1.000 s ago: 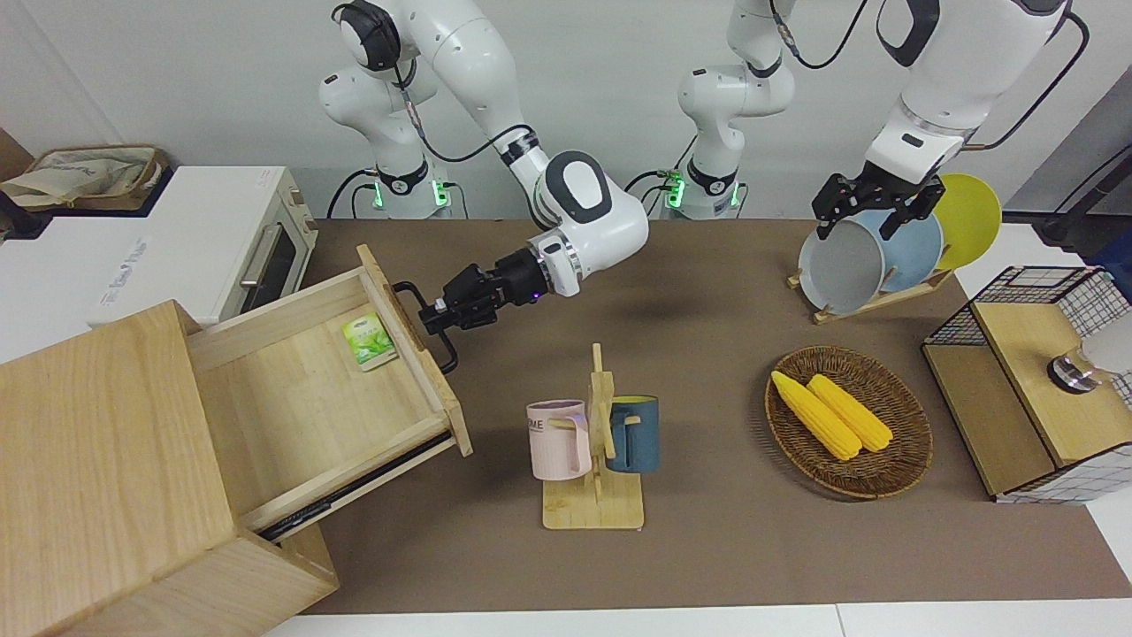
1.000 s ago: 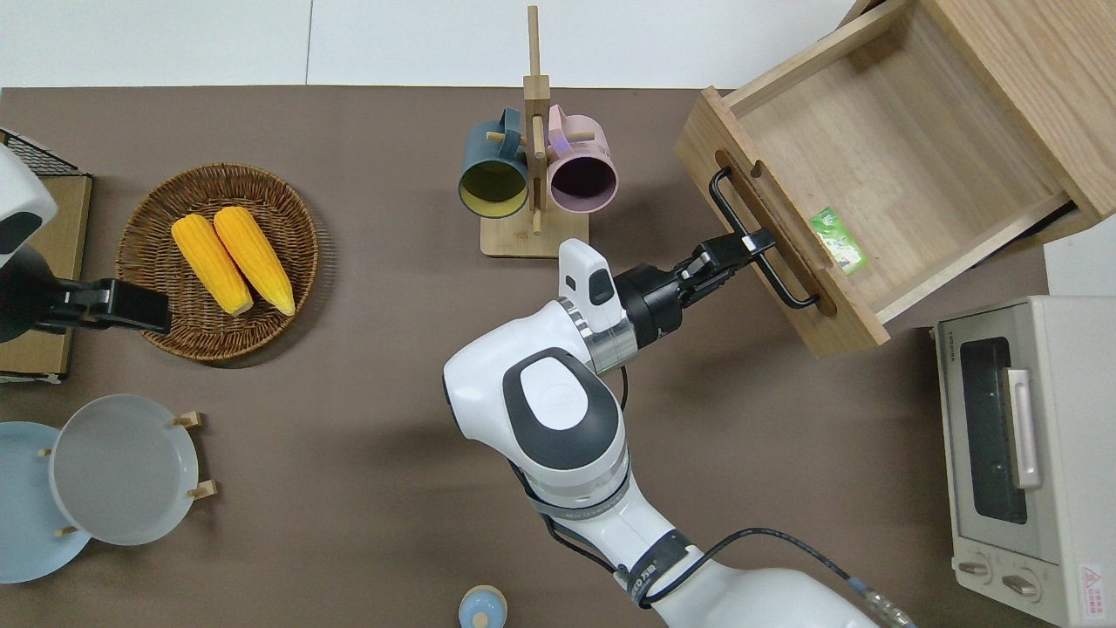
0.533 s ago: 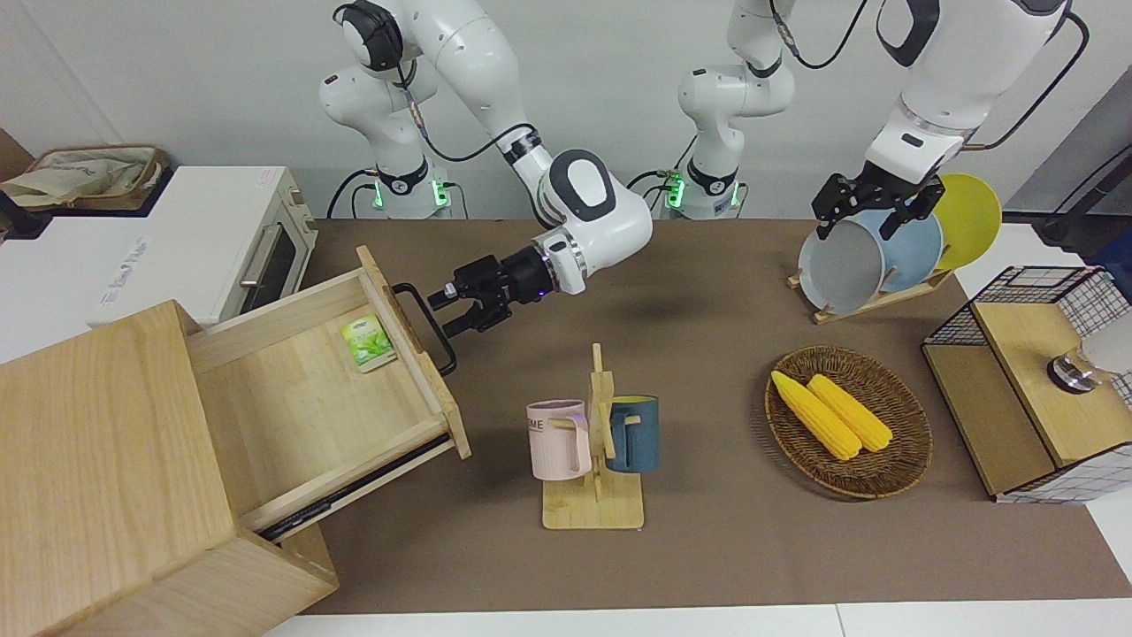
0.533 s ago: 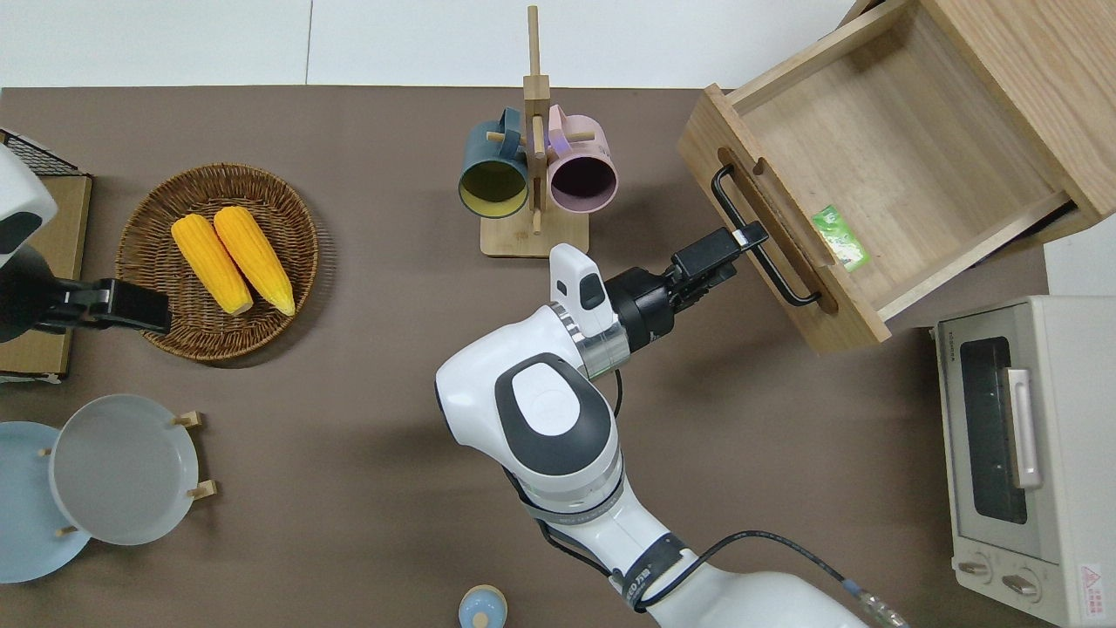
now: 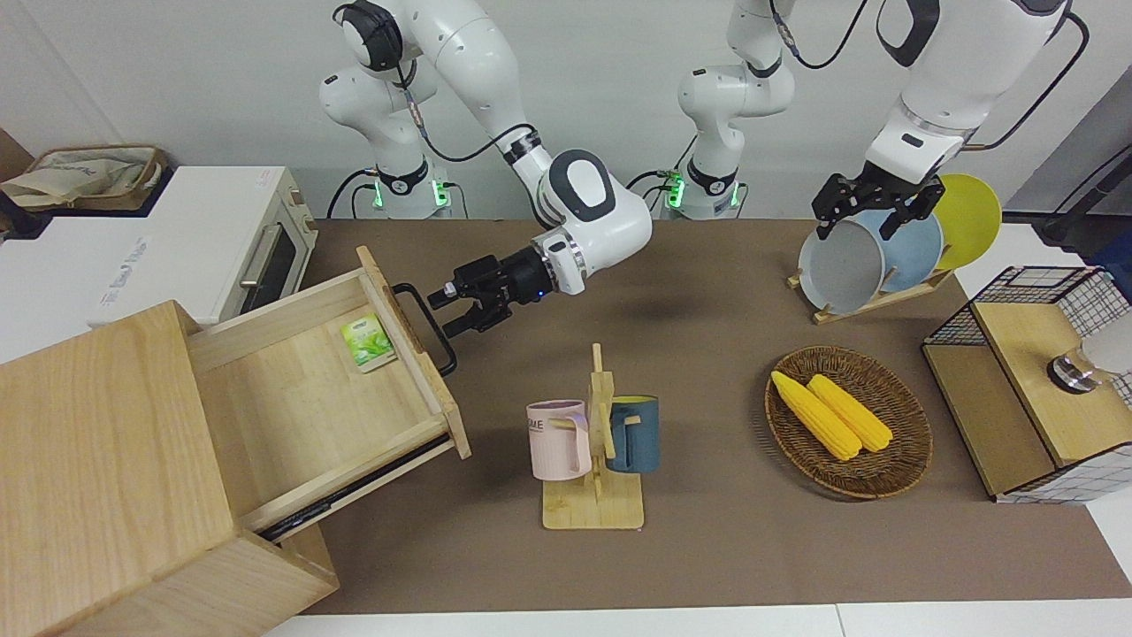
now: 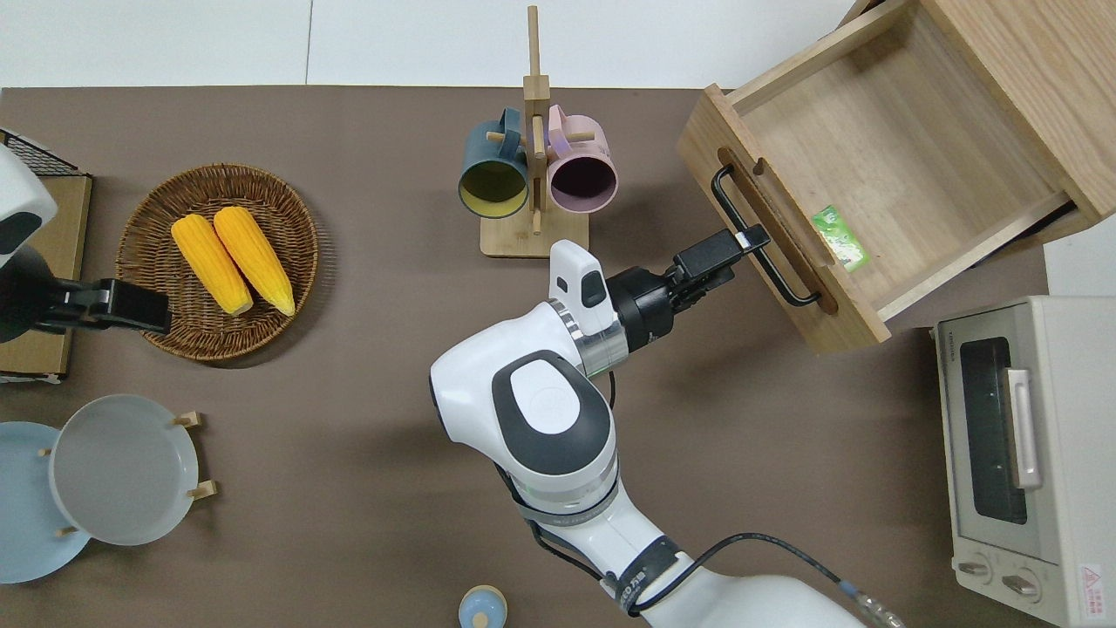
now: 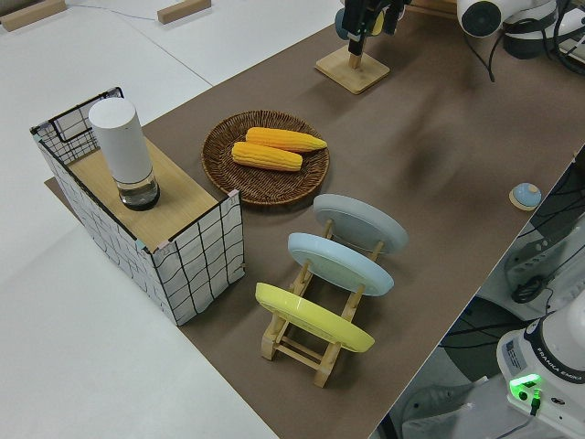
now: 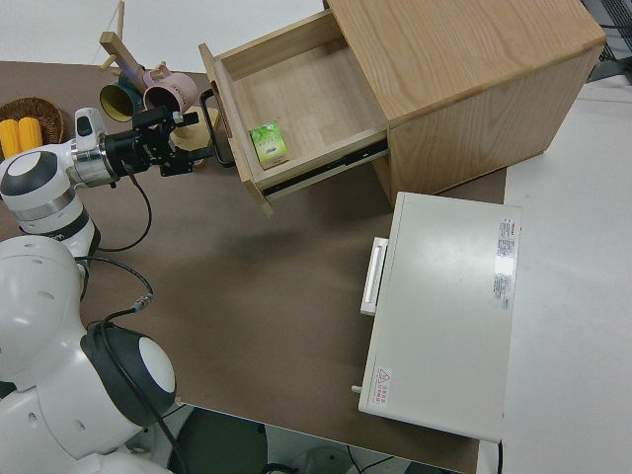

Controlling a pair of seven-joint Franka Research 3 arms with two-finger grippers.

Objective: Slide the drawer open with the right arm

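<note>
The light-wood drawer [image 5: 309, 398] stands pulled far out of the big pale wooden box [image 5: 97, 460]; it also shows in the overhead view [image 6: 881, 148] and the right side view [image 8: 296, 94]. A small green packet [image 5: 367, 341] lies inside it by the front panel. The black bar handle [image 5: 439, 345] is on the drawer's front. My right gripper [image 5: 447, 312] is open, its fingertips right at the middle of the handle [image 6: 779, 277], holding nothing. The left arm is parked, its gripper [image 5: 862, 217] open.
A wooden mug rack [image 5: 594, 504] with a pink and a blue mug stands close to the drawer's front, farther from the robots than the right arm. A white toaster oven [image 5: 221, 239] sits beside the wooden box. A wicker basket [image 5: 915, 460] of corn, a plate rack [image 5: 875, 257] and a wire-mesh box [image 5: 1035, 380] are toward the left arm's end.
One second ago my right gripper was shut on the handle. It has opened, let go and backed off a little. The drawer has stayed where it was.
</note>
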